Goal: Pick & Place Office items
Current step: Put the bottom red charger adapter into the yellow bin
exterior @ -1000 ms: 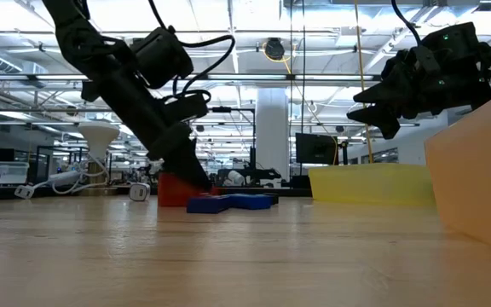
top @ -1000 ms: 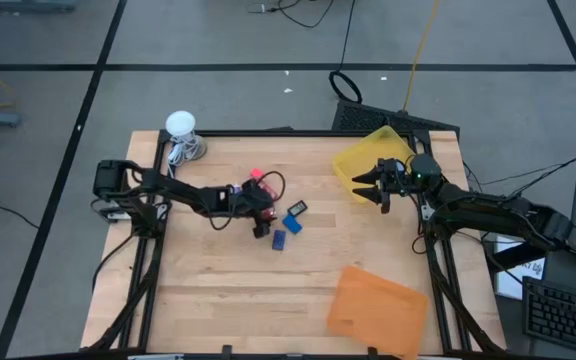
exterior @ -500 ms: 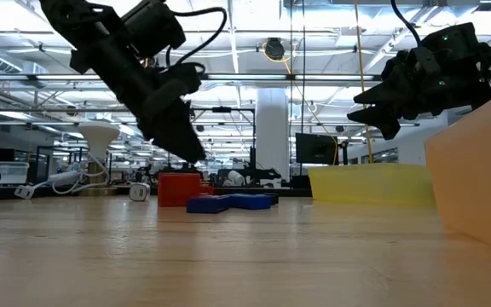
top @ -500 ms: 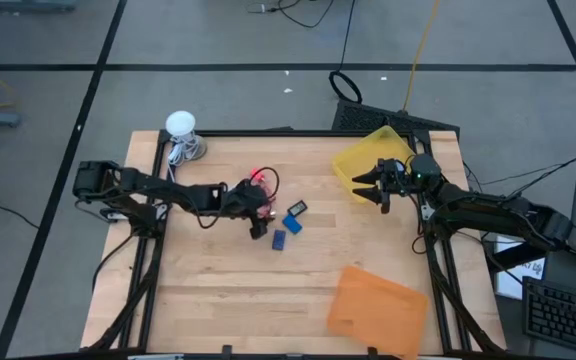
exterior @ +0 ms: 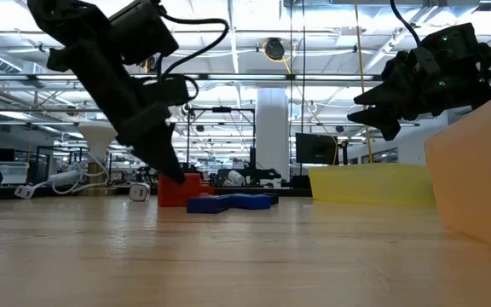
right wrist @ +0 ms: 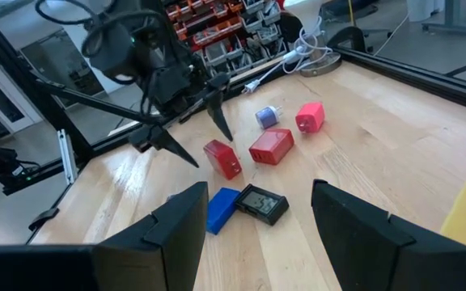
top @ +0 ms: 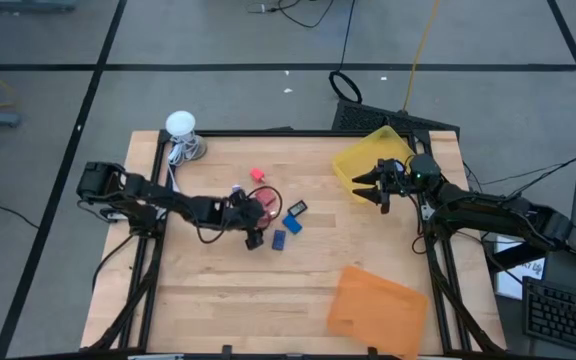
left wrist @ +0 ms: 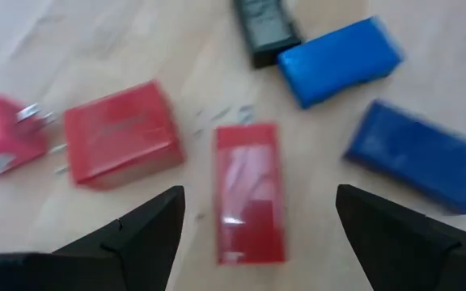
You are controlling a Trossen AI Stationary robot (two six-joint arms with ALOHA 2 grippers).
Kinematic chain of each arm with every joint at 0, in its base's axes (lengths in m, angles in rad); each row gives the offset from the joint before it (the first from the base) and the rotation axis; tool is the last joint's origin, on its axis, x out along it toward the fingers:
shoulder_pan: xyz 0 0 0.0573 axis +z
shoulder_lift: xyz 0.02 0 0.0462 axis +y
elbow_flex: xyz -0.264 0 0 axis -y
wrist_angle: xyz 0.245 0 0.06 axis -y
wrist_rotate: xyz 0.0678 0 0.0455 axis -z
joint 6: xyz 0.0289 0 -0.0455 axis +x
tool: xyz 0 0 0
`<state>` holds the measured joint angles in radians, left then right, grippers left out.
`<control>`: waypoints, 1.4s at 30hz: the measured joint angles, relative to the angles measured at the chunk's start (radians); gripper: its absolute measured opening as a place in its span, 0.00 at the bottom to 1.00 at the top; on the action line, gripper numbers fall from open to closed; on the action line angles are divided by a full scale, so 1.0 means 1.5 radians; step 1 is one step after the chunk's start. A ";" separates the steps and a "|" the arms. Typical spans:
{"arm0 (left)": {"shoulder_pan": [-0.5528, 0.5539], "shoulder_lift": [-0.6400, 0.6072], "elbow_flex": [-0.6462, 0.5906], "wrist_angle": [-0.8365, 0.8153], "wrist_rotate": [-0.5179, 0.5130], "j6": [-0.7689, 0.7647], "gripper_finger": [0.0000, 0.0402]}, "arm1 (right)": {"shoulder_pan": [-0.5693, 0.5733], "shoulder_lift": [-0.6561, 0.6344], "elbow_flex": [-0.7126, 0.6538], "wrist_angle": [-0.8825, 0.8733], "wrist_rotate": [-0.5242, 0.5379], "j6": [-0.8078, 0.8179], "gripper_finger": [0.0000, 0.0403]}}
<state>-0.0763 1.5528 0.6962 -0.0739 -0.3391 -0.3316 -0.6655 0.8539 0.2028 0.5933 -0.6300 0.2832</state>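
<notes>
The left gripper [left wrist: 253, 214] hangs open over the narrow red block [left wrist: 247, 192], centre-table, blue pieces at 2 o'clock. It looks light, rigid (likely slick plastic); grip its long sides.

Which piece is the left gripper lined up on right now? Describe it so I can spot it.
Start at the yellow tray, then look toward the cluster of small blocks mid-table. The open left gripper hangs over the narrow red block. It is slimmer than the squarer red block beside it, and the blue blocks lie on its other side.
</notes>
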 joint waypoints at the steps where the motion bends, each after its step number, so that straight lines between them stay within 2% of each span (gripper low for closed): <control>1: -0.004 0.000 -0.004 -0.002 -0.015 -0.005 0.80 | 0.000 0.000 0.000 0.000 0.000 0.000 0.53; 3: -0.008 0.000 -0.014 0.010 -0.038 -0.008 0.80 | 0.000 0.000 0.000 -0.001 0.000 0.000 0.53; 7: -0.009 0.000 -0.057 0.074 -0.041 -0.012 0.80 | 0.000 0.000 0.000 0.000 0.000 0.000 0.53; 11: -0.007 0.000 -0.089 0.168 -0.019 -0.011 0.80 | 0.000 0.000 0.000 0.000 0.000 0.000 0.53; 14: -0.007 0.000 -0.102 0.194 -0.005 -0.009 0.80 | 0.000 0.000 0.000 0.000 0.000 0.000 0.53; 27: -0.006 0.000 -0.125 0.213 -0.036 -0.004 0.80 | 0.000 0.000 0.000 -0.001 0.000 0.000 0.53; 42: -0.005 0.017 -0.125 0.226 -0.037 -0.008 0.80 | 0.000 0.000 0.000 0.001 0.002 -0.018 0.53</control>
<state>-0.0834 1.5780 0.5088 0.2658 -0.3944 -0.3431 -0.6655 0.8538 0.2028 0.5945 -0.6267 0.2569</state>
